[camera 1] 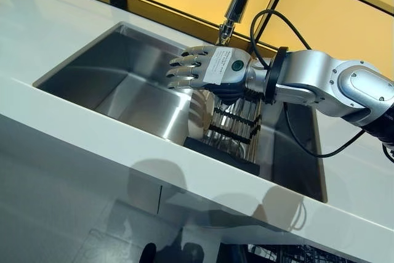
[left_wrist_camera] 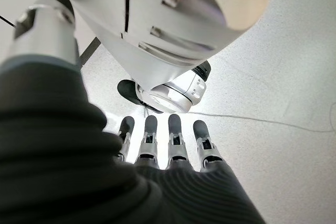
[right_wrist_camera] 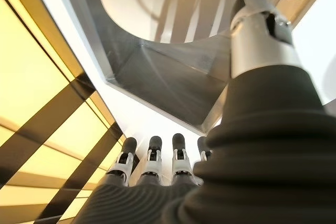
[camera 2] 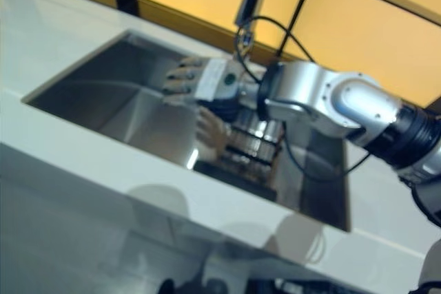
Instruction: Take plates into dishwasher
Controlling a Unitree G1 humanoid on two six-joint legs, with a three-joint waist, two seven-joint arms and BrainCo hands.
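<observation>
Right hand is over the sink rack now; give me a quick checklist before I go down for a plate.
1. Right hand empty, fingers straight: ok.
2. Hand positioned above the plate standing on edge in the rack: ok, not yet touching.
3. Plate visible from the wrist: ok, its white rim shows past the thumb.
4. Faucet clear of the arm: cannot tell, it stands close behind the hand.
5. Left hand idle, open, off by the floor: ok.
6. Dishwasher open and ready: cannot tell.
</observation>
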